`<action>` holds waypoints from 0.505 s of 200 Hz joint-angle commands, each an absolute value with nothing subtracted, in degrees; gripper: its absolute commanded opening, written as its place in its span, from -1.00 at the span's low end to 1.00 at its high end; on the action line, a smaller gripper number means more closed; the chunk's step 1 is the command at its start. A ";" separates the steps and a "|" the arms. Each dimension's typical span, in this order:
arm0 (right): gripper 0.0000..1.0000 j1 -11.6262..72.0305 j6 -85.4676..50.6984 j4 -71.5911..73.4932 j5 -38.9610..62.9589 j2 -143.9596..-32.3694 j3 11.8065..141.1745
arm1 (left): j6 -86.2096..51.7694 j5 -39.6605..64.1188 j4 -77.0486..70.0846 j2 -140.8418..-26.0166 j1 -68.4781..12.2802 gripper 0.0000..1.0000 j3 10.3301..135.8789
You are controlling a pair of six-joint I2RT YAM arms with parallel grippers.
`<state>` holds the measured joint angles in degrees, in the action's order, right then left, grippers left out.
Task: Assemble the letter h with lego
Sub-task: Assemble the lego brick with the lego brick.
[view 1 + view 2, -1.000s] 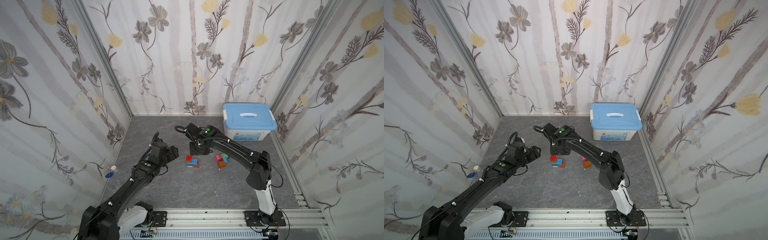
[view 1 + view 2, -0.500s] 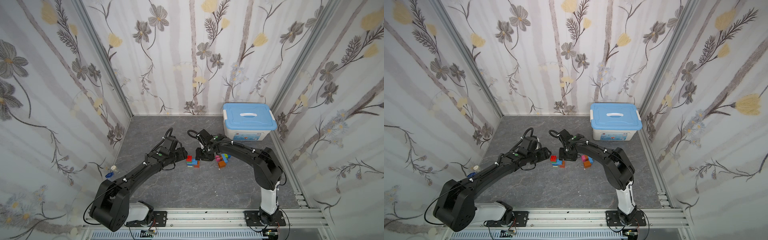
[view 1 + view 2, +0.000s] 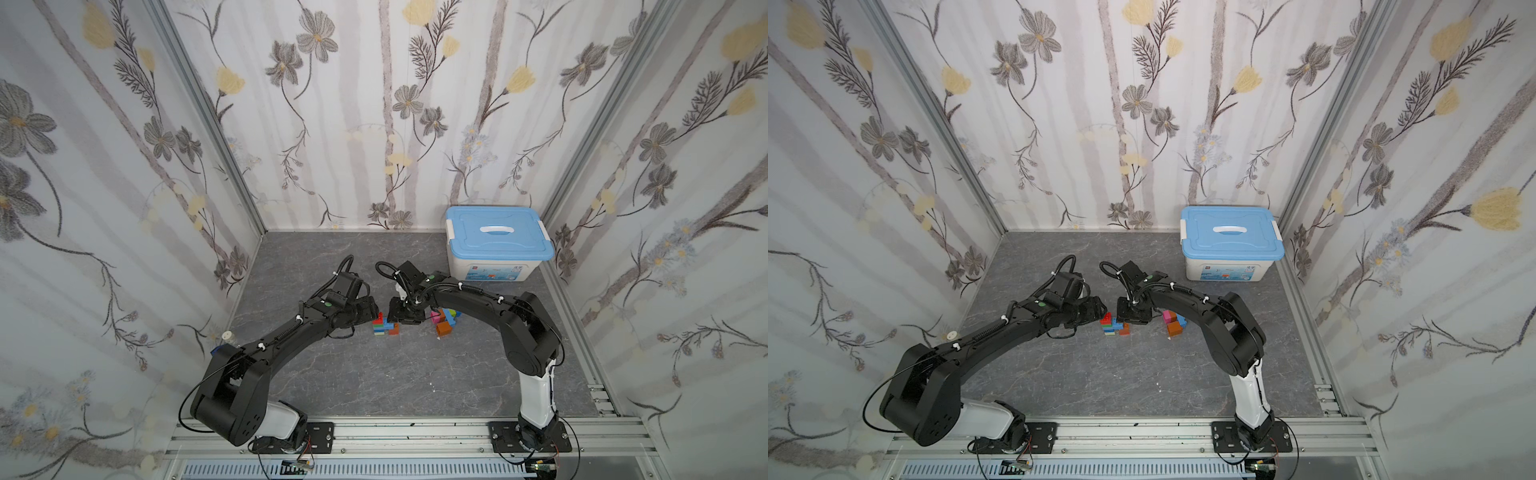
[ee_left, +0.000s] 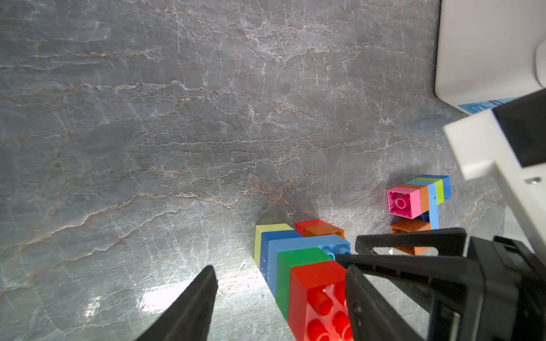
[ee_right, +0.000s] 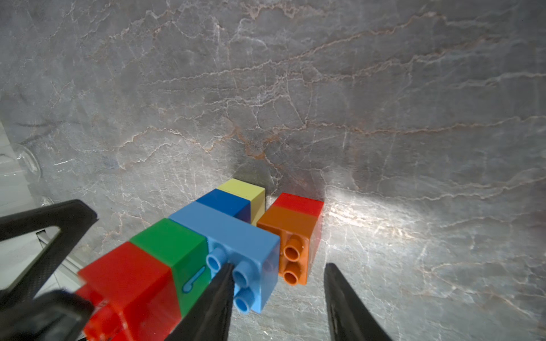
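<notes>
Left end effector (image 4: pixel 279 268), right end effector (image 5: pixel 279 264), both apart; lego cluster (image 3: pixel 386 326) (perhaps seven bricks), second cluster (image 3: pixel 444 323)

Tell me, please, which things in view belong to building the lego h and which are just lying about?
Belongs to the job:
joined brick row, red through pale yellow, with an orange-and-red branch
second brick cluster: pink, orange, blue, lime

Just lying about:
white storage box with light-blue lid
small white piece by the side wall
</notes>
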<state>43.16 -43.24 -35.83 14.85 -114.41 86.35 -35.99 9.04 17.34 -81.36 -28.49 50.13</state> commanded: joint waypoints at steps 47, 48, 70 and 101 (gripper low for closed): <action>-0.07 43.07 -43.42 -34.90 13.90 -114.35 84.12 | -34.40 8.17 18.43 -82.05 -28.92 0.42 50.52; -0.07 43.07 -43.42 -34.90 13.90 -114.35 84.12 | -34.38 8.17 18.45 -82.07 -28.92 0.42 50.57; -0.16 43.01 -43.30 -35.04 13.35 -114.67 84.14 | -34.32 8.16 19.26 -83.03 -29.02 0.42 51.16; -0.23 43.04 -42.41 -34.70 11.37 -115.13 82.75 | -34.46 8.78 19.18 -83.45 -29.10 0.41 51.13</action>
